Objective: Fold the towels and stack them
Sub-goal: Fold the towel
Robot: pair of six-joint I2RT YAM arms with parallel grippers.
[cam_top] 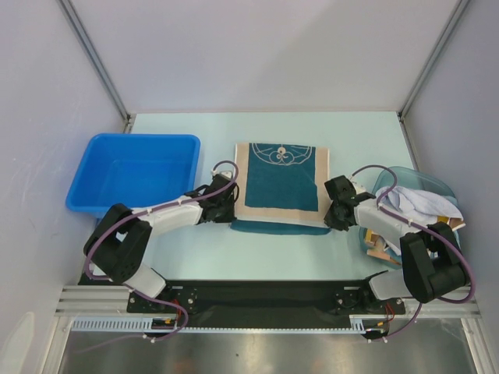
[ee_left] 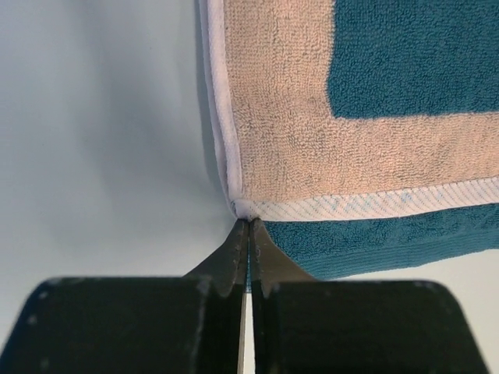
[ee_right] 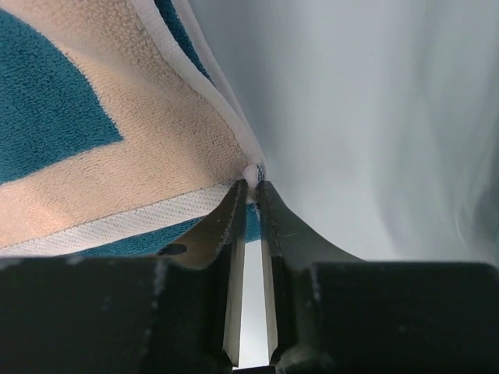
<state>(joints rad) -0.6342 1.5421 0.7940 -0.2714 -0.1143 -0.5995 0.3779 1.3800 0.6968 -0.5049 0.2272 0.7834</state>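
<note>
Here, teal towel, corners pinched in end effectors

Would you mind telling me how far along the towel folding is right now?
Early. Done: the teal towel lies mid-table, a second layer showing under its near edge. In hand: the left tool and right tool each pinch a near corner, shut. Left: finishing this fold, then the pale towel and others heaped in the basket; no folded stack shows yet.
</note>
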